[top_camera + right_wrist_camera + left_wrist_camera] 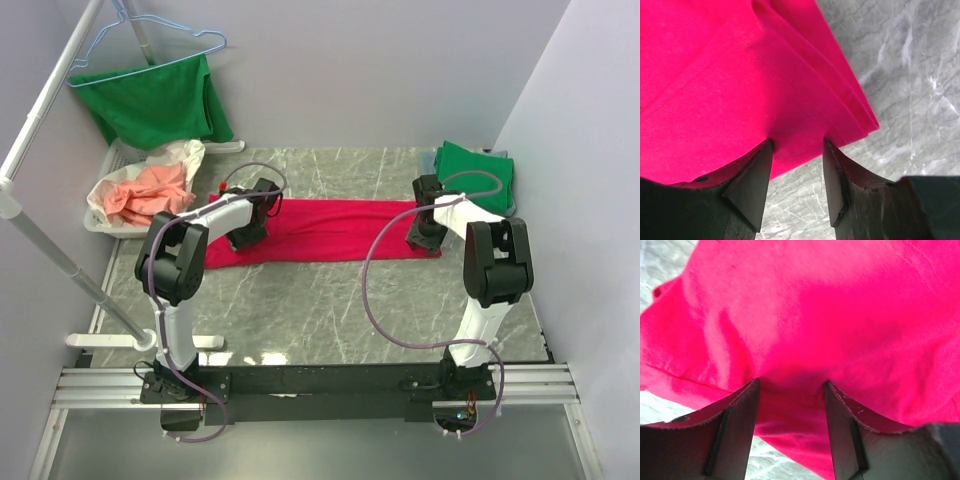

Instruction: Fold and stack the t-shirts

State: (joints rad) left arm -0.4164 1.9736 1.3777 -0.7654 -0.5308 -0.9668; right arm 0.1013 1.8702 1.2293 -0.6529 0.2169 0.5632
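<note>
Red t-shirt (pixel 330 228): both ends under left tool (pixel 246 236) and right tool (pixel 423 238). Grey t-shirt (pixel 430 160), upper right: mostly beneath folded green t-shirt (pixel 478 172).

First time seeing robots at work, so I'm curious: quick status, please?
Left gripper, right gripper: open, tips on the red t-shirt, one near each end. Lies in a long folded strip. Green t-shirt far right, not blocking.

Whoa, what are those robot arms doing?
They are folding t-shirts. The red shirt lies on the table as a long folded strip. The left gripper is down on its left end and the right gripper on its right end, both with jaws open. A folded green shirt sits at the far right.
</note>
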